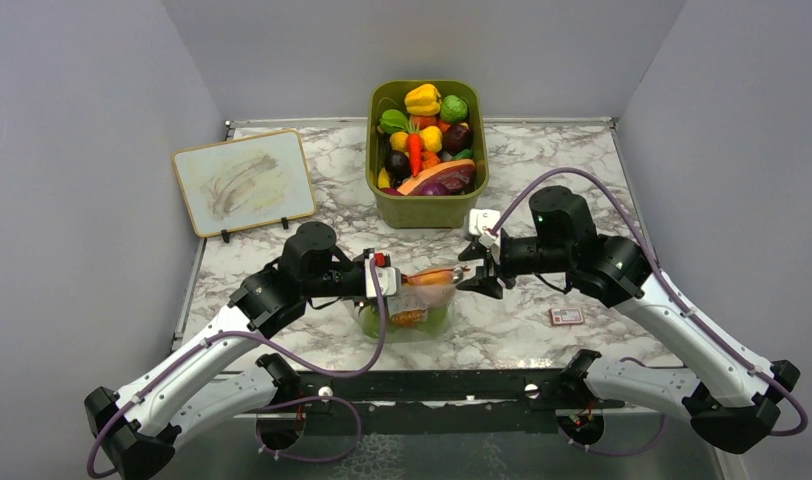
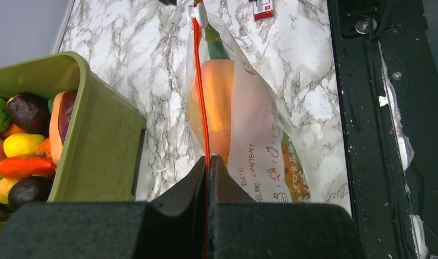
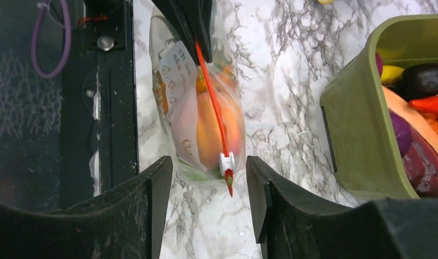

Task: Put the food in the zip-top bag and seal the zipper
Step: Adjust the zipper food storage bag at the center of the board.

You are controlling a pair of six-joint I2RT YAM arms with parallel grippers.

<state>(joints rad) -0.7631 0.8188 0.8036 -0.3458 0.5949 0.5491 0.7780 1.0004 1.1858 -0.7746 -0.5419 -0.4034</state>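
The zip-top bag (image 1: 422, 303) hangs just above the marble table between both arms, with food (image 2: 217, 91) inside: an orange fruit and green pieces. Its white label (image 2: 254, 151) faces the near table edge. My left gripper (image 2: 209, 159) is shut on one end of the orange-red zipper (image 2: 198, 81). The white slider (image 3: 226, 162) sits at the other end of the zipper (image 3: 211, 97). My right gripper (image 3: 209, 174) is open, its jaws standing either side of the slider end, apart from it. From above, the left gripper (image 1: 380, 276) and the right gripper (image 1: 479, 270) face each other across the bag.
An olive-green bin (image 1: 427, 205) full of toy produce stands behind the bag. A small whiteboard (image 1: 244, 182) leans at the back left. A small red-and-white card (image 1: 566, 316) lies under the right arm. The black table edge (image 2: 378, 135) runs close to the bag.
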